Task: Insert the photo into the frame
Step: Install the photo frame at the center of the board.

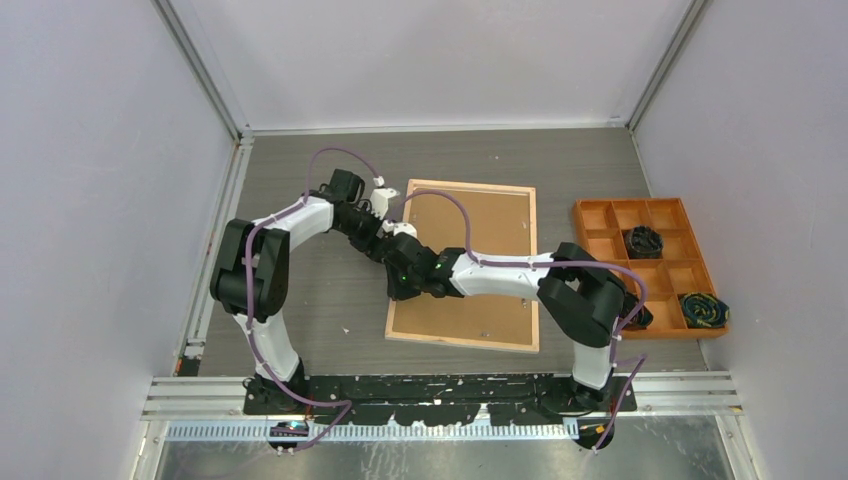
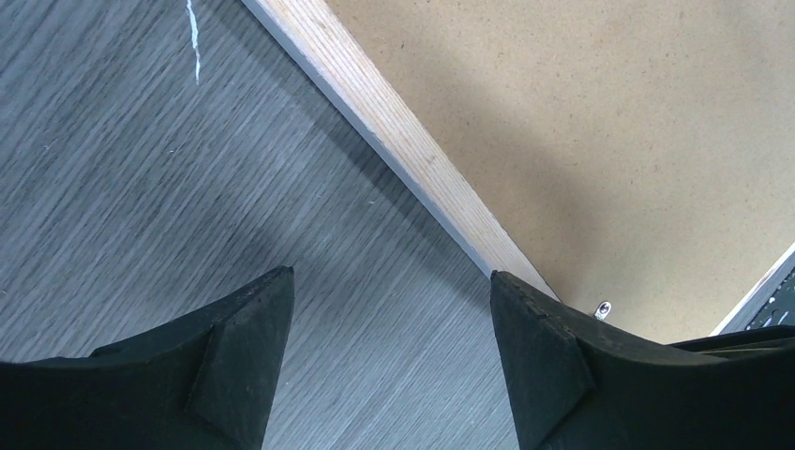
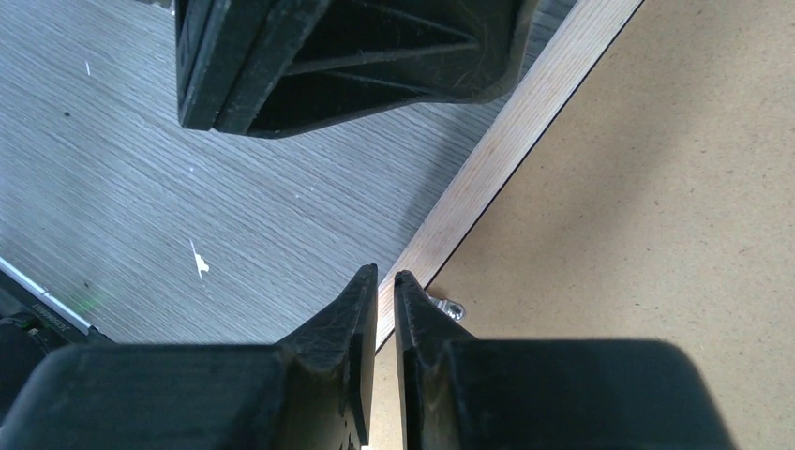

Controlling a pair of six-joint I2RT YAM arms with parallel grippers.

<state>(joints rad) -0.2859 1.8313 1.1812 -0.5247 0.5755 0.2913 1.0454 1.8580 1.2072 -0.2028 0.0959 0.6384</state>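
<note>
grey table (image 1: 340,310) from above, frame (image 1: 460,342) flat mid-table, wood back up, brown backing board (image 1: 470,215) inside. left wrist: left gripper (image 2: 390,275) gapes wide and empty at the frame's rim. right wrist: right gripper (image 3: 385,272) pinched nearly closed over that rim, gripping nothing visible.

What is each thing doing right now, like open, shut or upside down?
frame, lying flat, wooden back up.
backing board, sitting inside the frame.
left pincer, open, by the frame's edge.
right pincer, almost shut, at the frame's edge.
orange tray, dark items in three compartments.
</note>
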